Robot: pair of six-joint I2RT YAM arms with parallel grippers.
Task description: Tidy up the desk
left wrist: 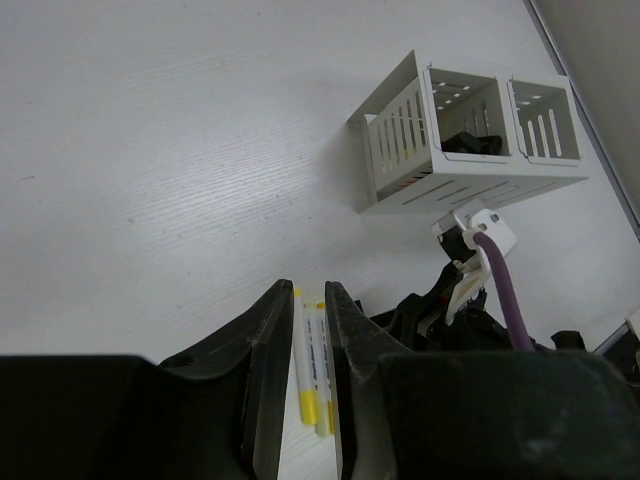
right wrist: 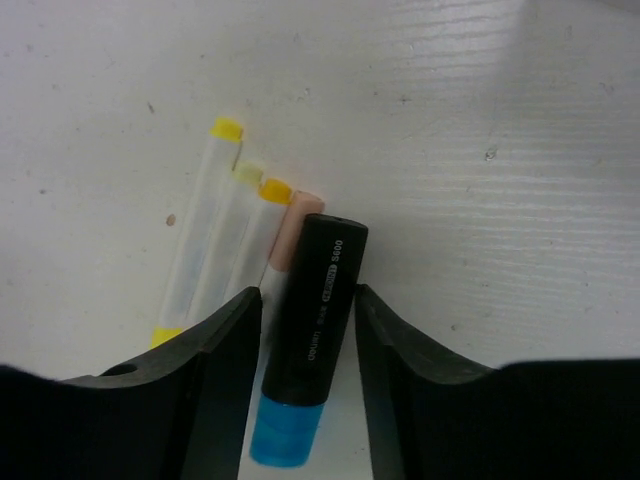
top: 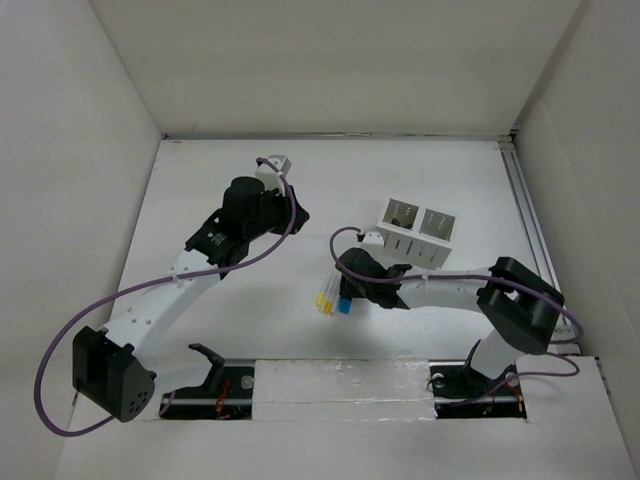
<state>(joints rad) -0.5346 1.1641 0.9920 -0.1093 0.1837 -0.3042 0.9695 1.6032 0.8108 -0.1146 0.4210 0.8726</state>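
Right gripper (right wrist: 305,330): I see its jaws parted, straddling a black marker (right wrist: 312,320) without visibly touching it.
Marker axis: long axis runs between the fingers, blue cap (right wrist: 285,438) toward the wrist camera, black end pointing away.
Left gripper (left wrist: 300,375): raised above the desk (top: 230,310), jaws open, nothing held.
Count: one black marker, three yellow-capped pens (right wrist: 205,255), one pinkish stick (right wrist: 288,235), one slotted holder (top: 418,232) with two compartments.
Unclear: dark object inside the holder (left wrist: 470,143) I cannot identify.

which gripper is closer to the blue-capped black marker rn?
Right. The right gripper straddles the black marker, one finger on either side, on the desk. The left gripper is far off, up near the back wall.
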